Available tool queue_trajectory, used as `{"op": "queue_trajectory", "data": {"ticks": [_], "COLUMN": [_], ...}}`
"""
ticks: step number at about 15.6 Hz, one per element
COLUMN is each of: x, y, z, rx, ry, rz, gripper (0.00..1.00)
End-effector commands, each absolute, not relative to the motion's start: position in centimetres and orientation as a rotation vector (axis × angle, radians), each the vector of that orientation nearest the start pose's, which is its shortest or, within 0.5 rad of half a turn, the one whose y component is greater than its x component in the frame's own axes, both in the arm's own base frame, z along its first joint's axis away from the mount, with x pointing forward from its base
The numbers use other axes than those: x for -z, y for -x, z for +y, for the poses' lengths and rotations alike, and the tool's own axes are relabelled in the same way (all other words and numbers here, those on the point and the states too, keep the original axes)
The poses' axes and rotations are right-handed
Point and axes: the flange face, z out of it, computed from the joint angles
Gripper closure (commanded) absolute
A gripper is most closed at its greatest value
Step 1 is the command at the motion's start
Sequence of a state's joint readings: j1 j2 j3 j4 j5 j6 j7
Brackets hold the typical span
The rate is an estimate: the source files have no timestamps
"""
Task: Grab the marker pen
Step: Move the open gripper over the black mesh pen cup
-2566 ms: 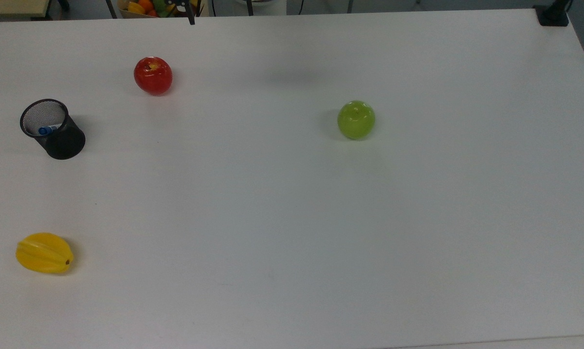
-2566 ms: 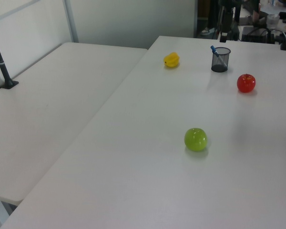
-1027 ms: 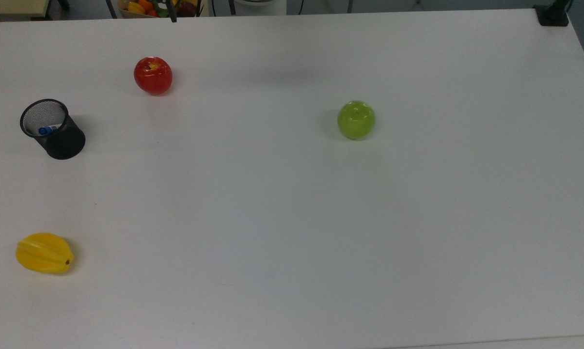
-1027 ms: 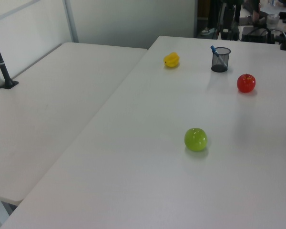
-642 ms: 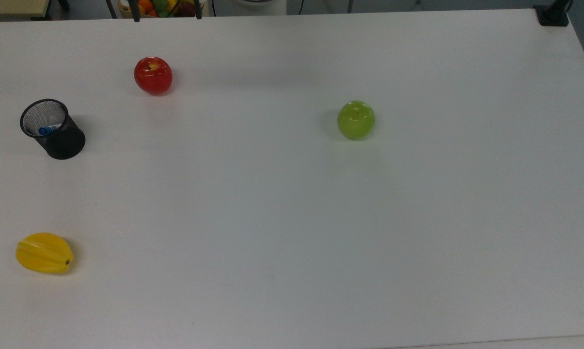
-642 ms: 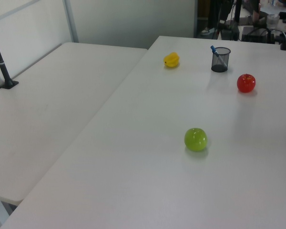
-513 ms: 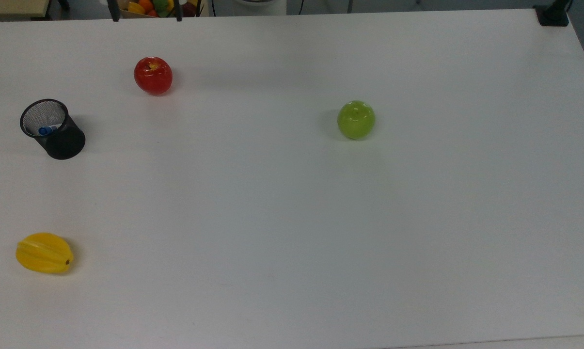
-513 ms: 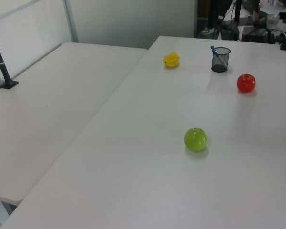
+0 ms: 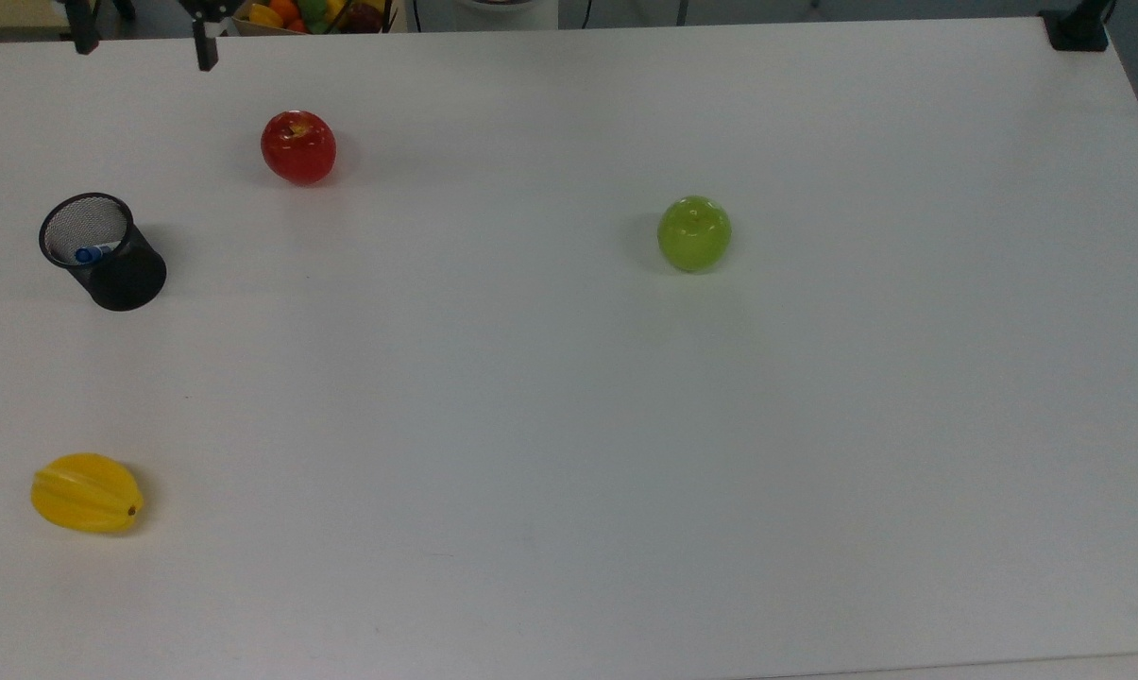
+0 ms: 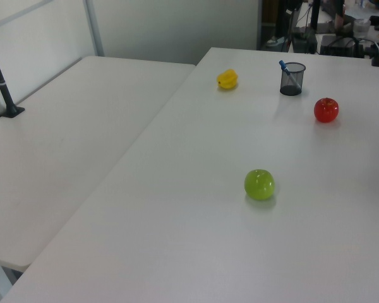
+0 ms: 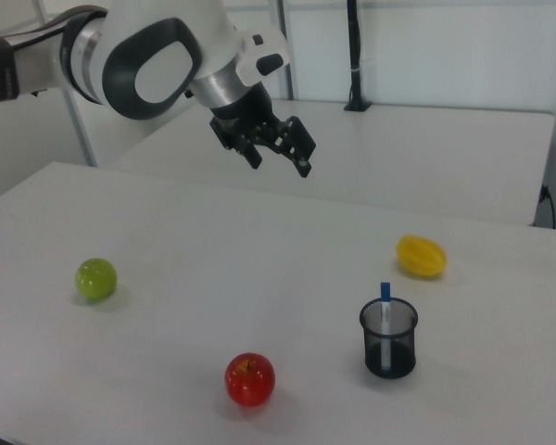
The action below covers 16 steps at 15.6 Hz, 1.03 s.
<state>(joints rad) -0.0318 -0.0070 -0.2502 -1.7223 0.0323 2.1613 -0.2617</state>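
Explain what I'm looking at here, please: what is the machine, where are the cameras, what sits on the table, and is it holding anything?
The machine is a single robot arm ending in a two-finger gripper, which hangs open and empty in the air above the white table. Three fixed cameras film it: the top view looks down on the table, and the left and right views look across it from opposite sides. On the table stand a black mesh pen cup with the marker pen upright inside, its blue cap poking above the rim. Spread around it are a red apple, a green apple and a yellow star fruit. Nothing is held yet; the pen is the thing to be picked.
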Motion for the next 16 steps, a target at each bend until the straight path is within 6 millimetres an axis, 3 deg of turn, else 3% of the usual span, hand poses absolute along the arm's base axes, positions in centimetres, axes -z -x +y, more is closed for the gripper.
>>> {"op": "queue_trajectory", "data": {"ticks": [1,7,12,16], "x": [-59.0,-54.4,-50.7,-48.3], "y": [-58.8,-60.6,-61.6,-61.9], "z": [-18.9,-22.1,-23.6,-24.9], "rx": [0.795,0.85,0.803,0.771], "ry": [3.181,3.214,3.254,3.284], "rz": [0.083,0.154,0.142,0.107], "gripper": [0.05,0.36,0.46,0.48]}}
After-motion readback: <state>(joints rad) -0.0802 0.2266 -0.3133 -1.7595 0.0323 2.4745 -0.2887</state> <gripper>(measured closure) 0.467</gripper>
